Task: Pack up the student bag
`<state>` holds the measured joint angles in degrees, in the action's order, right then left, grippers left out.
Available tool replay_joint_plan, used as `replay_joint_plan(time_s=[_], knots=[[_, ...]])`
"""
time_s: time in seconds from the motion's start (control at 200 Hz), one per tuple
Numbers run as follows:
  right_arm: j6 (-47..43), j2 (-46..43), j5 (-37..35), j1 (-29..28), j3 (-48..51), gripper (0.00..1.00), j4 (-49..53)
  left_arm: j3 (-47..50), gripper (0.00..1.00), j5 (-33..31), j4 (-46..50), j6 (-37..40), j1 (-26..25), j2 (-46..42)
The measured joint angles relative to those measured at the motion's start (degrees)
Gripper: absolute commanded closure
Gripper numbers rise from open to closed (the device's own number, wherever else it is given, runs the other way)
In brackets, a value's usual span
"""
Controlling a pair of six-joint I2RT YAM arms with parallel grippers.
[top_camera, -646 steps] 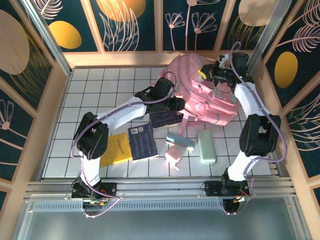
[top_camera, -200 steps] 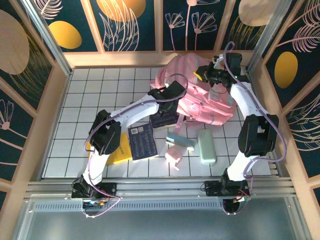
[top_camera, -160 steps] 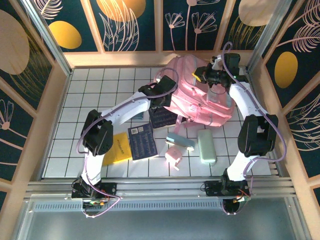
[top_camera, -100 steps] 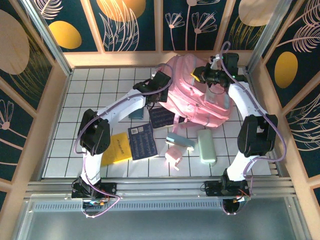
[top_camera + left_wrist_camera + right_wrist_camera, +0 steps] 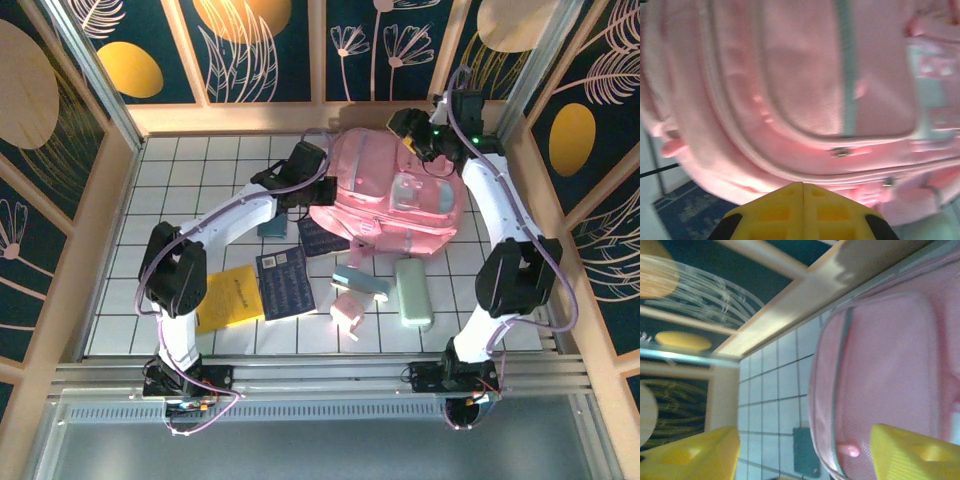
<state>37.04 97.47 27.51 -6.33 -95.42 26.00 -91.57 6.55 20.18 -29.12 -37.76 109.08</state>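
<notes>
Two grippers flank the student bag [image 5: 390, 195], which lies flat on the tiled table [image 5: 190, 170]. My left gripper [image 5: 318, 190] is at the bag's left edge, fingers pressed together and empty. My right gripper [image 5: 420, 130] hangs over its far end, fingers spread, gripping nothing. The front pockets look zipped, contents hidden. A mint green case [image 5: 412, 292] lies closed just beside the bag's near side.

pink student bag [image 5: 372, 205], pale blue pocket [image 5: 420, 190]; yellow booklet [image 5: 232, 296]; navy patterned book [image 5: 283, 282]; mint green case [image 5: 412, 292].
</notes>
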Motion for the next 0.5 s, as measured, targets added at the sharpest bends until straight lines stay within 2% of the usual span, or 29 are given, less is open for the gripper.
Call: replay_joint_plan(time_s=[0.11, 0.24, 0.335, 0.501], knots=[[4.94, -7.56, -2.89, -0.07, 7.56, 0.47, -1.9, 0.22, 1.0, 2.71, -2.69, -1.38, -0.87, -1.14], [9.81, -17.53, -4.35, -1.64, 19.41, 0.47, -3.63, 0.31, 1.0, 2.49, -3.17, -1.51, -1.53, -1.38], [11.41, -18.86, -5.44, -4.98, 24.26, 0.42, -4.26, 2.4, 1.0, 1.36, -3.23, -1.16, -1.01, -2.25], [16.9, -15.04, -6.93, -14.27, 30.99, 0.29, -6.99, 8.46, 1.0, -2.32, -3.02, -1.2, 2.29, -5.11]])
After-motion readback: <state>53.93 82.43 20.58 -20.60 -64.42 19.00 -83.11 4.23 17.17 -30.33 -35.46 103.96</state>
